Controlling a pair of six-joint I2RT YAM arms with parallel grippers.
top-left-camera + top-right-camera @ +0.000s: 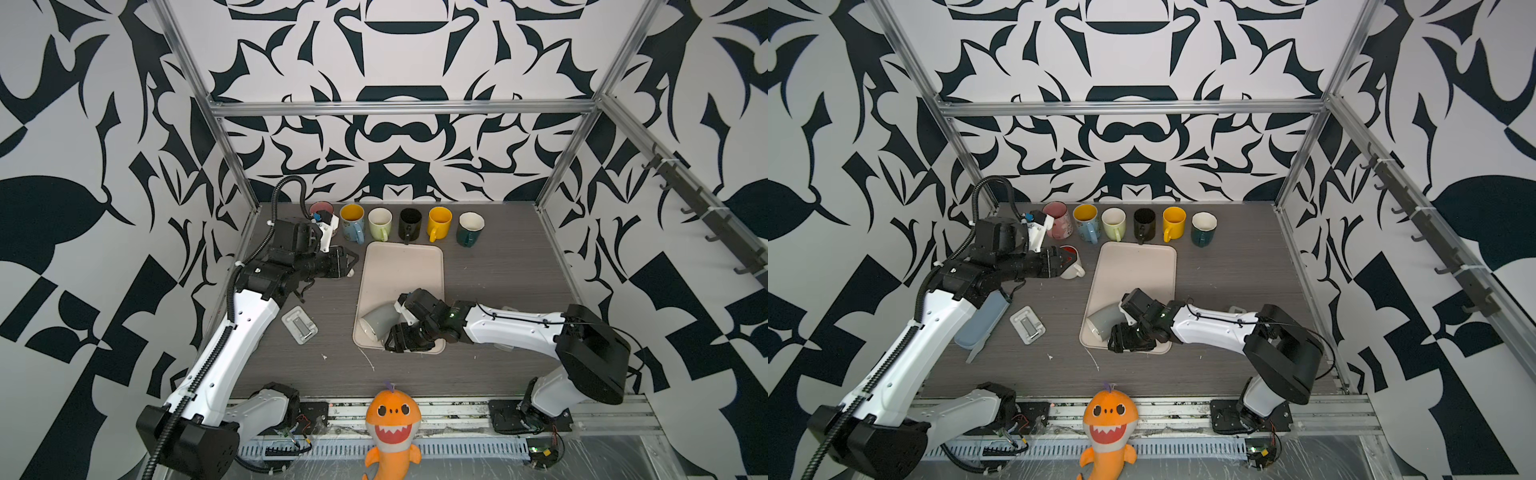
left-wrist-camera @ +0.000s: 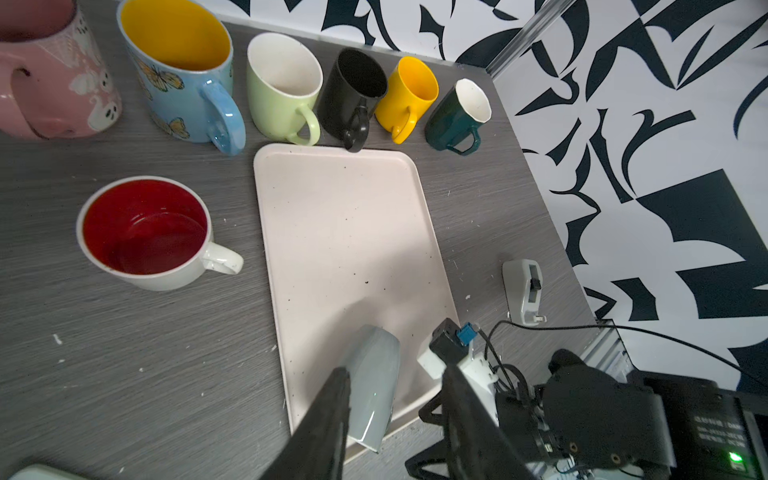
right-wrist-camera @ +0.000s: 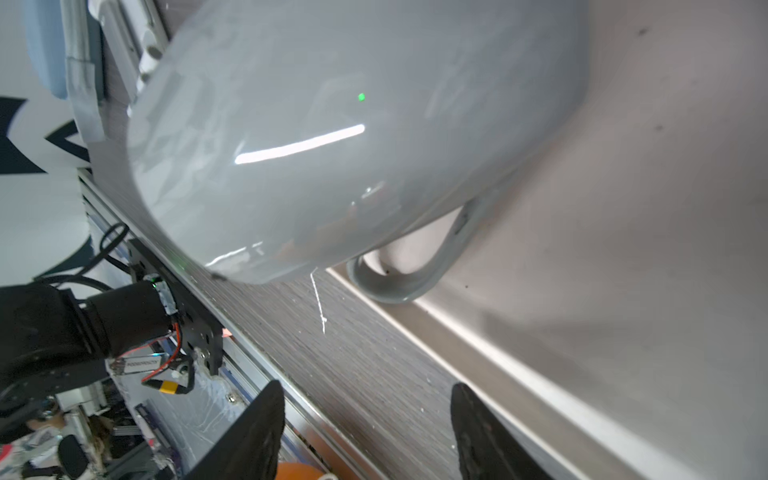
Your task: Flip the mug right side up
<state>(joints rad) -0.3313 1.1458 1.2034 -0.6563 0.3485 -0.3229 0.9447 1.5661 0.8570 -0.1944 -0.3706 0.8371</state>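
1. grey mug [image 1: 380,322] lies tipped on its side at the beige tray's [image 1: 403,274] near left corner.
2. right gripper [image 3: 365,388] sits just beside it, jaws spread, holding nothing.
3. left gripper [image 1: 352,259] hovers part-shut by the red-lined mug [image 2: 145,232].

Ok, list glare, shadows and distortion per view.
Right wrist view: bright glare streak and green dot on the grey mug; left wrist view: soft shadow on the tray by that mug, back-row mugs splay from wide-angle distortion; both top views: even light, no strong glare.
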